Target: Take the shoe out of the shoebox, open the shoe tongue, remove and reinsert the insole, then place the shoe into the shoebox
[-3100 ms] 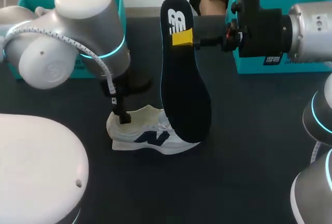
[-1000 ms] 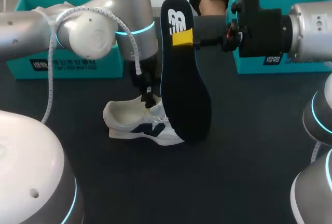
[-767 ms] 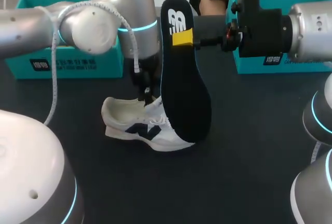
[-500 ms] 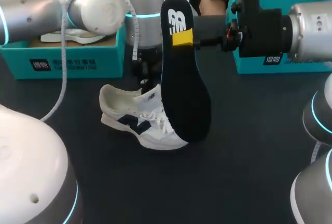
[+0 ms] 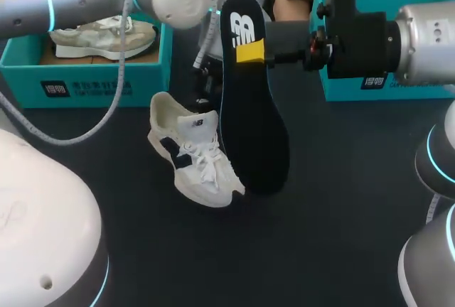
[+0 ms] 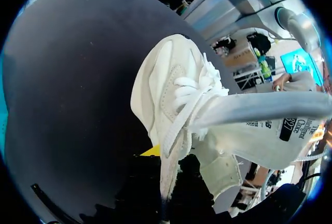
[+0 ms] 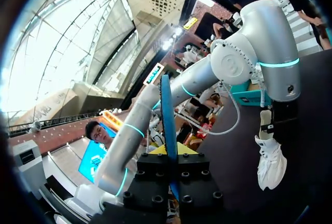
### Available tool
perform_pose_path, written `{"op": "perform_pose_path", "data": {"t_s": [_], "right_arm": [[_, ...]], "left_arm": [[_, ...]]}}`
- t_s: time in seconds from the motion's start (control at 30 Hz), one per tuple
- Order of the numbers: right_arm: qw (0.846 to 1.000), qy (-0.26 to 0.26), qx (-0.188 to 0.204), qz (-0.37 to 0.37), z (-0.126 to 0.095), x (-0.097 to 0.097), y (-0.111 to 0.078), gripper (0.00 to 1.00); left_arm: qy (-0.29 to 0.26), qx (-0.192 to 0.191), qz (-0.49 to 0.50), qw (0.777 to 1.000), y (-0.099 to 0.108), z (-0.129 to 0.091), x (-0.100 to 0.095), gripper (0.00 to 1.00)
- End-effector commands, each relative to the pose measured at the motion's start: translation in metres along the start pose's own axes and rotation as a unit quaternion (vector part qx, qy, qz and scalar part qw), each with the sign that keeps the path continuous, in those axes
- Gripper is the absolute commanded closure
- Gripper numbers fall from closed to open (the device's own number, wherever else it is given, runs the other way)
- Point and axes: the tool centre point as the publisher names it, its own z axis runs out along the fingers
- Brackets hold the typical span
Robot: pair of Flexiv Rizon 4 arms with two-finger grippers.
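**Insole held aloft, shoe pinched by its upper**

The right gripper is clenched on the dark insole near its heel end and holds it upright over the table. In the head view only one of its yellow tips shows, against the insole's face, and the other is behind the insole. The right wrist view shows the insole edge-on, rising from between the two fingers. Its lower end hangs just beside the toe of the white shoe and covers that side of the shoe. It does not touch the table.

The shoe lies out of the box on the table, toe toward the robot and heel toward the left shoebox. The left gripper comes down at the shoe's opening, where the left arm and the insole crowd it in the head view. In the left wrist view a thin edge of the upper beside the laces runs down between the fingers, so the gripper grasps the shoe there. One yellow tip shows and the shoe covers the other. The tongue spreads wide to one side, its label facing the camera, and the inside of the shoe is hidden.

The left shoebox holds a second shoe, partly cut off by the left arm. A teal box stands behind the right arm, which blocks its inside
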Motion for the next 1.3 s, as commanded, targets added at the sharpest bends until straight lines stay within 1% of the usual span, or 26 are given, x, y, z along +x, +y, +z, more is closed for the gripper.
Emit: {"op": "perform_pose_path", "data": {"t_s": [0.03,0.17,0.2,0.23,0.27,0.3,0.37,0.4,0.43,0.57,0.6,0.67,0.77,0.87,1.1,1.2,1.3], "right_arm": [[1.000,-0.002,0.000,0.001,0.003,0.000,0.000,1.00],[1.000,-0.002,0.000,0.001,0.003,0.000,0.000,1.00],[1.000,-0.002,0.000,0.001,0.003,0.000,0.000,1.00],[1.000,-0.002,0.000,0.001,0.003,0.000,0.000,1.00],[1.000,-0.002,0.000,0.001,0.003,0.000,0.000,1.00],[1.000,-0.002,0.000,0.001,0.003,0.000,0.000,1.00],[1.000,-0.002,0.000,0.001,0.003,0.000,0.000,1.00],[1.000,-0.002,0.000,0.001,0.003,0.000,0.000,1.00],[1.000,-0.002,0.000,0.001,0.003,0.000,0.000,1.00],[1.000,-0.002,0.000,0.001,0.003,0.000,0.000,1.00],[1.000,-0.002,0.000,0.001,0.003,0.000,0.000,1.00],[1.000,-0.002,0.000,0.001,0.003,0.000,0.000,1.00],[1.000,-0.002,0.000,0.001,0.003,0.000,0.000,1.00],[1.000,-0.002,0.000,0.001,0.003,0.000,0.000,1.00],[1.000,-0.002,0.000,0.001,0.003,0.000,0.000,1.00],[1.000,-0.002,0.000,0.001,0.003,0.000,0.000,1.00],[1.000,-0.002,0.000,0.001,0.003,0.000,0.000,1.00]], "left_arm": [[0.134,-0.175,0.277,0.935,-0.003,-0.005,-0.005,1.00],[0.134,-0.175,0.277,0.935,-0.003,-0.005,-0.005,1.00],[0.118,-0.183,0.282,0.934,-0.003,-0.002,-0.006,1.00],[0.121,-0.188,0.285,0.932,-0.005,0.000,-0.008,1.00],[0.090,-0.174,0.284,0.938,-0.005,0.001,-0.011,1.00],[0.085,-0.185,0.288,0.936,-0.005,0.001,-0.012,1.00],[0.057,-0.176,0.288,0.940,-0.006,0.001,-0.016,1.00],[0.050,-0.180,0.285,0.940,-0.007,0.001,-0.019,1.00],[0.030,-0.174,0.280,0.944,-0.007,0.000,-0.021,1.00],[0.002,-0.179,0.289,0.940,-0.012,0.001,-0.029,1.00],[-0.012,-0.175,0.293,0.940,-0.013,0.000,-0.030,1.00],[-0.025,-0.178,0.289,0.940,-0.016,-0.001,-0.031,1.00],[-0.038,-0.169,0.280,0.944,-0.018,-0.004,-0.038,1.00],[-0.037,-0.164,0.283,0.944,-0.021,-0.005,-0.044,1.00],[-0.045,-0.173,0.287,0.941,-0.032,-0.006,-0.054,1.00],[-0.046,-0.177,0.300,0.936,-0.037,-0.005,-0.060,1.00],[-0.046,-0.176,0.297,0.937,-0.041,-0.003,-0.066,1.00]]}}
